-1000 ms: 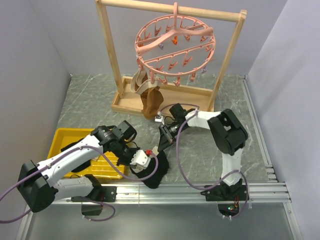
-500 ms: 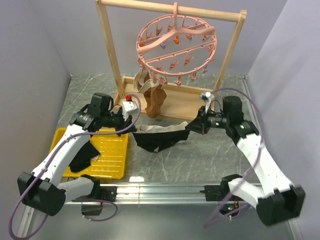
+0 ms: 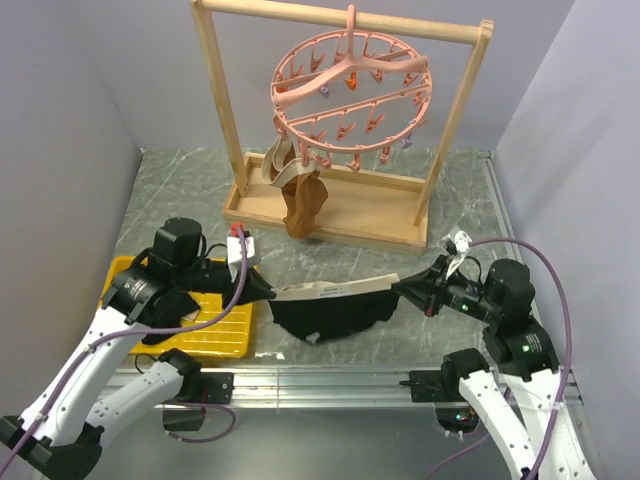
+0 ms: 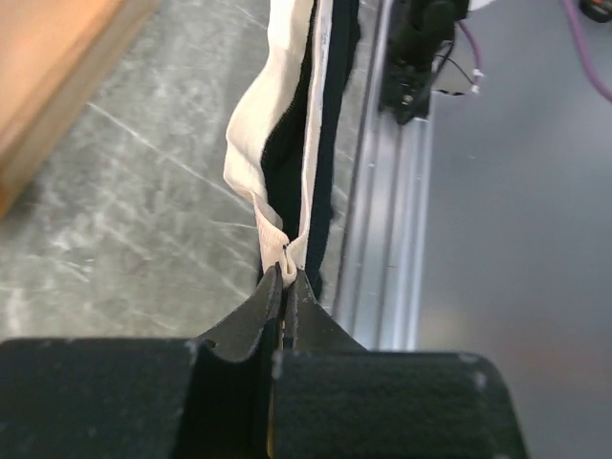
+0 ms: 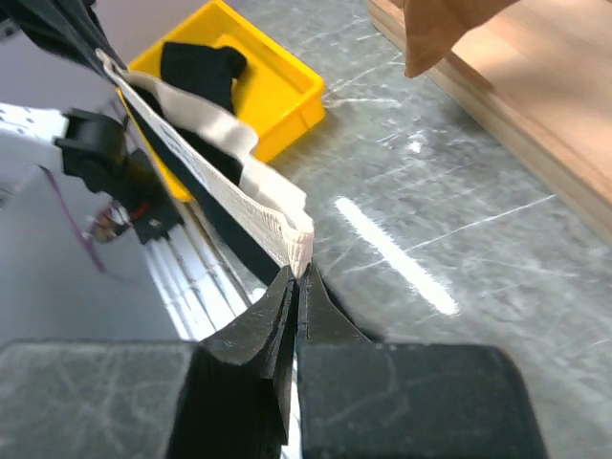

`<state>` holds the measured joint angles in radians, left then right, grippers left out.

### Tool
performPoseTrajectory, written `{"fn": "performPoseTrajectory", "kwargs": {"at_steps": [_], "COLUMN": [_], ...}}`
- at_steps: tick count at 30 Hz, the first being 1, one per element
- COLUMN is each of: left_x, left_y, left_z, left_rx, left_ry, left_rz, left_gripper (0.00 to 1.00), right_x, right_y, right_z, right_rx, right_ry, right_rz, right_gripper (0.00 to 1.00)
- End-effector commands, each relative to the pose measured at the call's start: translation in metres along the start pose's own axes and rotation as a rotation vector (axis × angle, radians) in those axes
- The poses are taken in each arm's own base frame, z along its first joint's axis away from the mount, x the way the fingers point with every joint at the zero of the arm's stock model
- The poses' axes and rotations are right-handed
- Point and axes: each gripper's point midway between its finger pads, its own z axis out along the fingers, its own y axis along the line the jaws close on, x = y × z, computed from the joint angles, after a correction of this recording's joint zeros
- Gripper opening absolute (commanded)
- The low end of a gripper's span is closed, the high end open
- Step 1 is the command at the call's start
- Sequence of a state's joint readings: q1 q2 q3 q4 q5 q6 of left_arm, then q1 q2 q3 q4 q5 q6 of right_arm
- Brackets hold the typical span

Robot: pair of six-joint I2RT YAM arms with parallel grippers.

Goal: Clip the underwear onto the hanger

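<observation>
Top view: my left end effector (image 3: pixel 264 290) and right end effector (image 3: pixel 402 288) are each pinched closed on one end of the waistband (image 3: pixel 335 289). The underwear (image 3: pixel 330 315) is stretched between them over the near worktop (image 3: pixel 180 190), black part sagging; can't tell if it touches. The hanger (image 3: pixel 352 62) hooks on the top bar of the frame (image 3: pixel 345 212) at the far side, well apart from the underwear. A brown garment (image 3: pixel 303 205) dangles from the hanger's front-left pegs down to the frame base, on the line between underwear and hanger. The tray (image 3: pixel 215 325) sits near left under my left arm, with a black cloth (image 3: pixel 165 308) in it. Walls (image 3: pixel 60 150) close off left, back and right, and the rail (image 3: pixel 330 380) runs along the near edge. There is bare worktop between frame base and underwear.

Left wrist: the fingers are fully together on a fold of waistband, and the band runs straight away from them. The rail is just to the right, the frame base at the top left corner.

Right wrist: the fingers are together on the band's end, and the band is taut toward the tray. The brown garment's tip and the frame base are at the upper right, with bare worktop between.
</observation>
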<state>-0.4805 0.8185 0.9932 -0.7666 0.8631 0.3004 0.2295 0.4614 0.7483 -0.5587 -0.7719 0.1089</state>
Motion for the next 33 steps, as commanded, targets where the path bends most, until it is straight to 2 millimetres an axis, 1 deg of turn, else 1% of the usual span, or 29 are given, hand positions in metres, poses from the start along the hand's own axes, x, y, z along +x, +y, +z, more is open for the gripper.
{"fn": "performPoseTrajectory", "kwargs": {"at_steps": [1, 2, 3, 4, 5, 6, 7, 8, 9, 10, 11, 12, 13, 14, 15, 17, 18, 19, 22, 23, 24, 26, 27, 28, 29, 30, 31, 32, 33], "left_x": [0.015, 0.023, 0.028, 0.035, 0.045, 0.051, 0.052, 0.072, 0.076, 0.081, 0.095, 0.095, 0.103, 0.116, 0.115, 0.125, 0.126, 0.127, 0.134, 0.138, 0.142, 0.145, 0.144, 0.142, 0.133, 0.132, 0.127, 0.112, 0.114], "left_y": [-0.007, -0.005, 0.001, 0.014, 0.029, 0.038, 0.048, 0.057, 0.063, 0.07, 0.08, 0.093, 0.1, 0.111, 0.12, 0.134, 0.143, 0.147, 0.161, 0.164, 0.165, 0.165, 0.163, 0.16, 0.155, 0.15, 0.145, 0.14, 0.135], "left_z": [0.008, 0.019, 0.026, 0.031, 0.045, 0.052, 0.058, 0.072, 0.079, 0.085, 0.095, 0.104, 0.109, 0.115, 0.122, 0.128, 0.131, 0.133, 0.137, 0.138, 0.138, 0.139, 0.138, 0.137, 0.132, 0.129, 0.127, 0.122, 0.119], "left_rx": [0.017, 0.022, 0.004, -0.045, -0.064, -0.078, -0.089, -0.066, -0.059, -0.059, -0.075, -0.104, -0.122, -0.155, -0.184, -0.222, -0.261, -0.275, -0.34, -0.354, -0.367, -0.362, -0.351, -0.341, -0.332, -0.322, -0.309, -0.306, -0.301], "left_ry": [0.055, 0.102, 0.129, 0.159, 0.204, 0.237, 0.266, 0.351, 0.371, 0.386, 0.421, 0.398, 0.403, 0.431, 0.415, 0.436, 0.427, 0.423, 0.415, 0.42, 0.425, 0.428, 0.43, 0.427, 0.408, 0.399, 0.38, 0.331, 0.326], "left_rz": [-0.113, -0.127, -0.146, -0.156, -0.193, -0.219, -0.23, -0.288, -0.298, -0.307, -0.326, -0.314, -0.313, -0.324, -0.321, -0.341, -0.345, -0.35, -0.362, -0.368, -0.379, -0.382, -0.383, -0.382, -0.359, -0.35, -0.342, -0.319, -0.33], "left_gripper": [0.0, 0.0, 0.0, 0.01, 0.01, 0.01, 0.02, 0.02, 0.02, 0.04, 0.04, 0.04, 0.05, 0.05, 0.06, 0.07, 0.08, 0.08, 0.1, 0.11, 0.14, 0.18, 0.24, 0.27, 0.3, 0.43, 0.51, 0.57, 0.64], "right_x": [0.019, 0.017, 0.02, 0.022, 0.029, 0.044, 0.056, 0.065, 0.073, 0.078, 0.078, 0.082, 0.085, 0.089, 0.101, 0.11, 0.117, 0.118, 0.122, 0.125, 0.125, 0.127, 0.122, 0.12, 0.114, 0.111, 0.106, 0.099, 0.098], "right_y": [-0.007, -0.017, -0.03, -0.039, -0.053, -0.071, -0.082, -0.094, -0.115, -0.119, -0.126, -0.135, -0.143, -0.15, -0.16, -0.173, -0.178, -0.183, -0.194, -0.197, -0.198, -0.2, -0.199, -0.198, -0.191, -0.187, -0.18, -0.171, -0.164], "right_z": [0.003, 0.006, 0.013, 0.018, 0.024, 0.036, 0.04, 0.044, 0.05, 0.054, 0.058, 0.066, 0.068, 0.07, 0.072, 0.071, 0.07, 0.07, 0.072, 0.074, 0.076, 0.075, 0.075, 0.073, 0.072, 0.072, 0.074, 0.077, 0.08], "right_rx": [0.051, 0.099, 0.146, 0.177, 0.227, 0.271, 0.303, 0.331, 0.397, 0.404, 0.413, 0.426, 0.45, 0.48, 0.512, 0.569, 0.588, 0.611, 0.642, 0.648, 0.643, 0.654, 0.652, 0.645, 0.615, 0.59, 0.55, 0.506, 0.477], "right_ry": [0.033, 0.019, 0.043, 0.06, 0.089, 0.166, 0.209, 0.241, 0.265, 0.278, 0.28, 0.298, 0.304, 0.317, 0.358, 0.39, 0.414, 0.419, 0.424, 0.432, 0.433, 0.451, 0.445, 0.45, 0.447, 0.446, 0.436, 0.415, 0.409], "right_rz": [0.154, 0.163, 0.203, 0.225, 0.253, 0.308, 0.325, 0.31, 0.304, 0.339, 0.331, 0.327, 0.329, 0.339, 0.361, 0.372, 0.387, 0.384, 0.384, 0.393, 0.395, 0.396, 0.386, 0.365, 0.354, 0.338, 0.324, 0.31, 0.305], "right_gripper": [0.0, 0.0, 0.0, 0.0, 0.0, 0.0, 0.0, 0.0, 0.0, 0.0, 0.0, 0.0, 0.0, 0.0, 0.0, 0.0, 0.0, 0.0, 0.0, 0.05, 0.21, 0.4, 0.53, 0.57, 0.59, 0.6, 0.61, 0.6, 0.58]}}
